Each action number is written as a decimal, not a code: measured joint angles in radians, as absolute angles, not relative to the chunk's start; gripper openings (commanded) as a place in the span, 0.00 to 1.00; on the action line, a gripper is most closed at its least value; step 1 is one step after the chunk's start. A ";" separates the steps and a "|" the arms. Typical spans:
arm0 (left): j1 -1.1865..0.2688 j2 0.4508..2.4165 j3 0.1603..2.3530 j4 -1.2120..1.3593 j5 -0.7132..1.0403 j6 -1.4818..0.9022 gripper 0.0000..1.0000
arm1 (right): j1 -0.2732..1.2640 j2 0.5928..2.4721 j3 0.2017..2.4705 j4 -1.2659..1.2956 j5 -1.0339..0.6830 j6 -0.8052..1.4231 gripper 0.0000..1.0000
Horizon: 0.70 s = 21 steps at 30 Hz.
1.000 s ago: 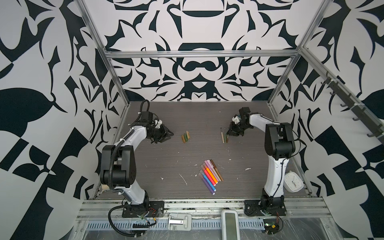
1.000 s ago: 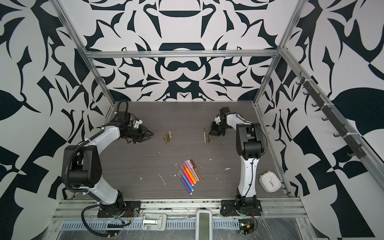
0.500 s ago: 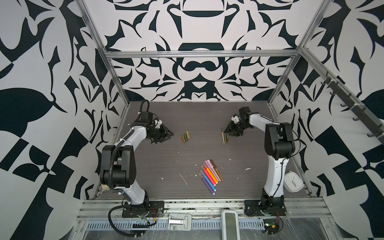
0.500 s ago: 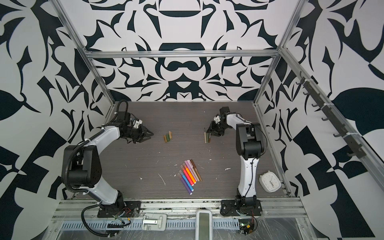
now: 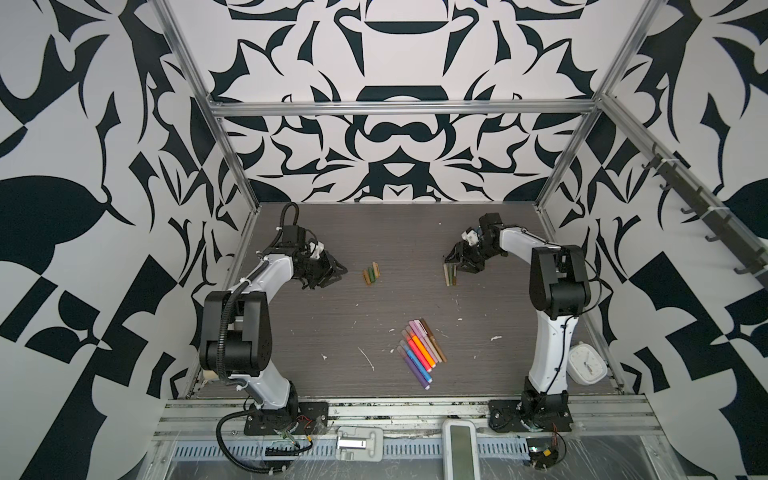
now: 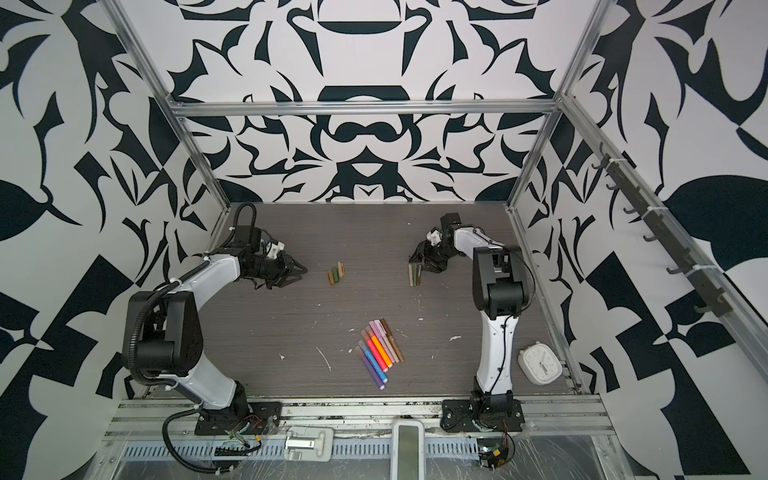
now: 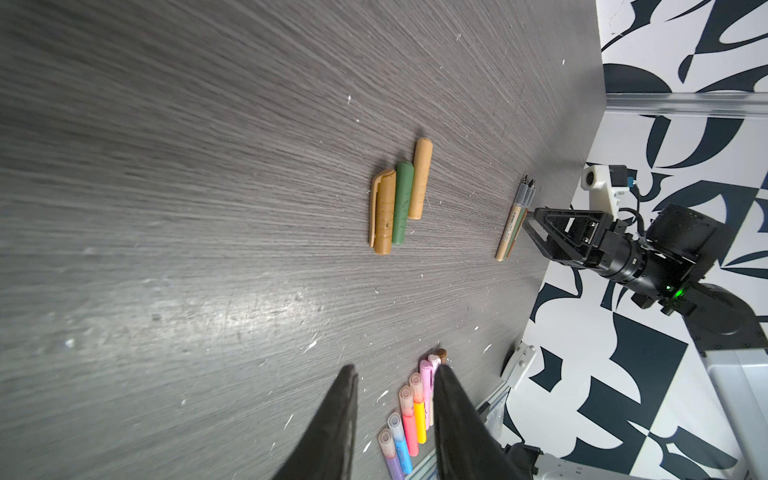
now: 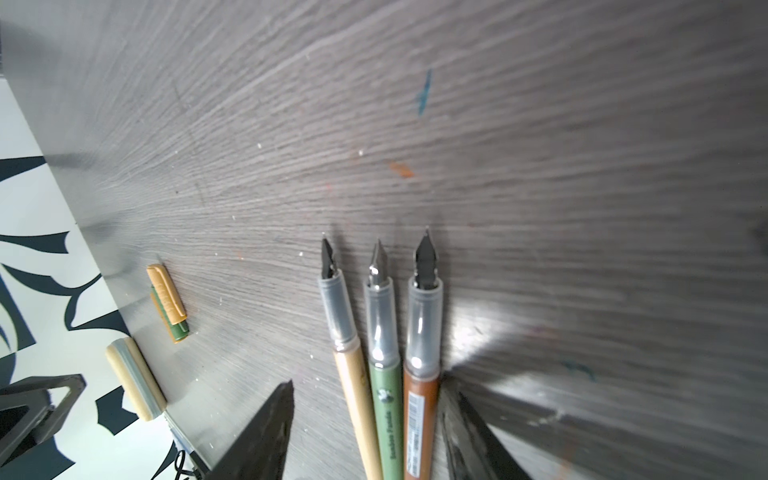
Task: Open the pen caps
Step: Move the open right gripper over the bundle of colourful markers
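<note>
Three loose pen caps (image 5: 371,273) (image 6: 336,273), brown, green and tan, lie side by side at the back middle of the table; they also show in the left wrist view (image 7: 399,199) and the right wrist view (image 8: 168,305). Three uncapped pen bodies (image 5: 450,275) (image 8: 386,353) lie together with bare nibs. My right gripper (image 5: 454,265) (image 8: 365,386) is open, its jaws straddling them towards the nib ends. A row of several capped coloured pens (image 5: 422,351) (image 7: 409,411) lies at the front middle. My left gripper (image 5: 337,276) (image 7: 397,370) is open and empty, left of the caps.
A white clock (image 5: 586,365) stands at the front right corner beside the right arm's base. A beige oblong case (image 5: 458,453) sits on the front rail. White flecks dot the dark wood table (image 5: 332,332). Patterned walls close three sides.
My right gripper has opened its jaws over the pen bodies, which now lie free on the table. The left arm has not moved.
</note>
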<state>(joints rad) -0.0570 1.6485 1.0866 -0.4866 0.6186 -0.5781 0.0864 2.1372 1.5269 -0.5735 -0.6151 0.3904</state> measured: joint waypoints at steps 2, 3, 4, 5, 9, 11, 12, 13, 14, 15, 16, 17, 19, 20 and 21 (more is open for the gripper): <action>-0.057 1.649 1.086 -0.485 0.619 -0.580 0.34 | 0.086 2.140 1.527 -0.570 -0.625 0.392 0.59; -0.057 1.649 1.086 -0.482 0.619 -0.580 0.34 | 0.086 2.141 1.527 -0.568 -0.628 0.393 0.59; -0.057 1.649 1.086 -0.480 0.619 -0.580 0.34 | 0.086 2.142 1.527 -0.566 -0.633 0.394 0.59; -0.057 1.649 1.086 -0.479 0.619 -0.581 0.34 | 0.086 2.142 1.527 -0.564 -0.637 0.395 0.59; -0.057 1.649 1.086 -0.475 0.619 -0.584 0.34 | 0.086 2.144 1.528 -0.559 -0.647 0.401 0.61; -0.057 1.649 1.086 -0.475 0.620 -0.584 0.34 | 0.087 2.144 1.528 -0.556 -0.651 0.406 0.62; -0.057 1.649 1.086 -0.475 0.622 -0.584 0.34 | 0.088 2.145 1.528 -0.555 -0.653 0.408 0.65; -0.057 1.649 1.086 -0.475 0.622 -0.584 0.34 | 0.089 2.146 1.530 -0.555 -0.654 0.410 0.66; -0.057 1.649 1.086 -0.475 0.623 -0.584 0.34 | 0.089 2.146 1.531 -0.556 -0.655 0.413 0.66; -0.057 1.649 1.086 -0.475 0.624 -0.584 0.34 | 0.090 2.146 1.532 -0.556 -0.654 0.416 0.67; -0.057 1.649 1.086 -0.475 0.625 -0.584 0.34 | 0.091 2.146 1.532 -0.554 -0.654 0.418 0.67; -0.057 1.649 1.086 -0.475 0.625 -0.584 0.34 | 0.091 2.146 1.532 -0.553 -0.654 0.420 0.69; -0.057 1.648 1.086 -0.475 0.625 -0.584 0.34 | 0.092 2.146 1.533 -0.551 -0.655 0.426 0.70; -0.057 1.647 1.086 -0.475 0.626 -0.584 0.34 | 0.092 2.146 1.533 -0.551 -0.654 0.426 0.71; -0.057 1.644 1.086 -0.476 0.626 -0.584 0.34 | 0.093 2.145 1.533 -0.551 -0.651 0.427 0.71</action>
<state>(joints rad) -0.0570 1.6444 1.0863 -0.4755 0.6258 -0.5838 0.0929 2.1452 1.5333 -0.5507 -0.6506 0.4267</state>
